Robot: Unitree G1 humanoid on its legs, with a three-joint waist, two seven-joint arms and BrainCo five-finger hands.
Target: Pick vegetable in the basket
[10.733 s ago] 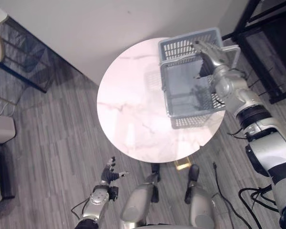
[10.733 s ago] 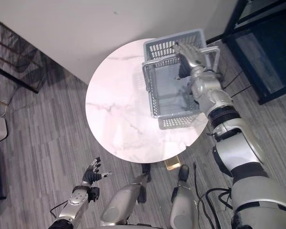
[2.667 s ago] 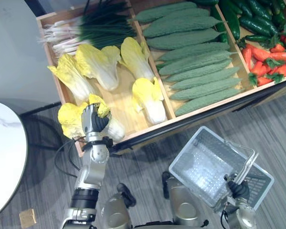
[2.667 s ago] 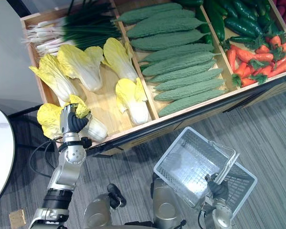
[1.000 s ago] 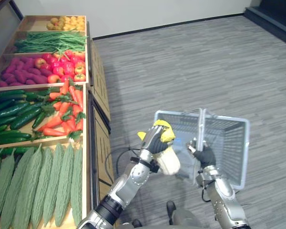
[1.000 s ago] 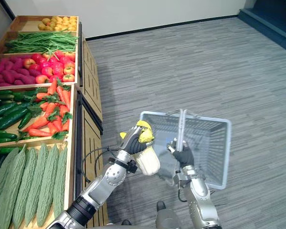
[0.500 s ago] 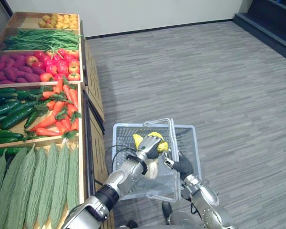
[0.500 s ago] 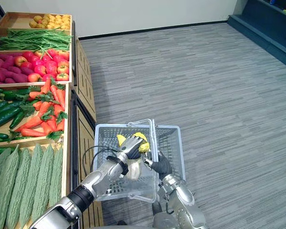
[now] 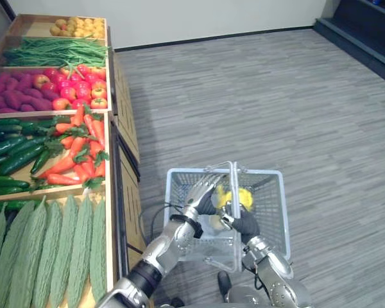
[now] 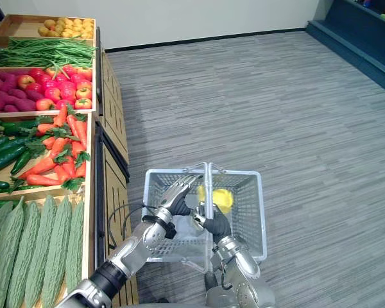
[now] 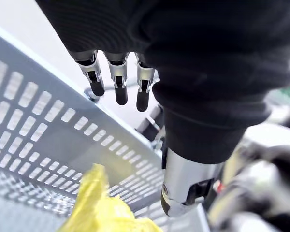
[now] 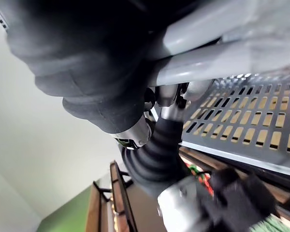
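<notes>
A pale yellow cabbage (image 9: 235, 197) lies inside the grey plastic basket (image 9: 271, 175), towards its far end. My left hand (image 9: 201, 196) hovers over the basket's left side with its fingers (image 11: 116, 83) straight and nothing in them. The cabbage's yellow leaves (image 11: 100, 209) lie just below them against the slotted basket wall (image 11: 34, 121). My right hand (image 9: 245, 223) is curled round the basket's plastic handle (image 12: 208, 60) and holds the basket up in front of me.
A wooden produce shelf (image 9: 119, 147) runs along my left, with bitter gourds (image 9: 51, 250), carrots (image 9: 77, 151), cucumbers (image 9: 13, 154) and red apples (image 9: 77, 90). Grey plank floor (image 9: 295, 96) stretches ahead and to the right.
My left hand has opened and let go of the cabbage, which now lies in the basket. The basket has shifted slightly to the right.
</notes>
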